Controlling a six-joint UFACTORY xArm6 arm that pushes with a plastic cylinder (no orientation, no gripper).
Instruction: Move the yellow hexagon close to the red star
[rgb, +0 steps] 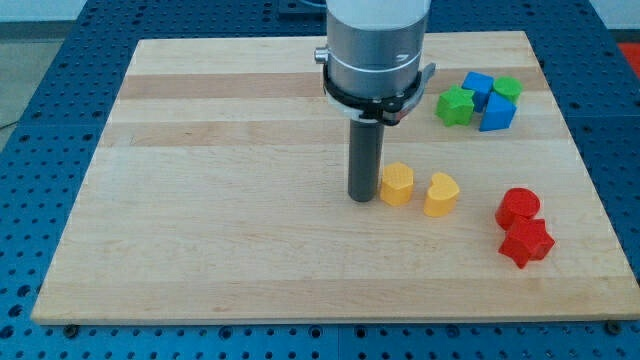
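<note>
The yellow hexagon (397, 184) sits right of the board's middle. My tip (362, 198) stands just to its left, touching or almost touching it. The red star (526, 241) lies near the view's right, below the red round block (518, 207) and touching it. A yellow heart-shaped block (441, 193) lies between the hexagon and the red blocks, a small gap to the hexagon's right.
A cluster at the view's top right holds a green block (455, 105), two blue blocks (477, 87) (497, 113) and another green block (508, 88). The wooden board (220, 220) ends close to the red star's right.
</note>
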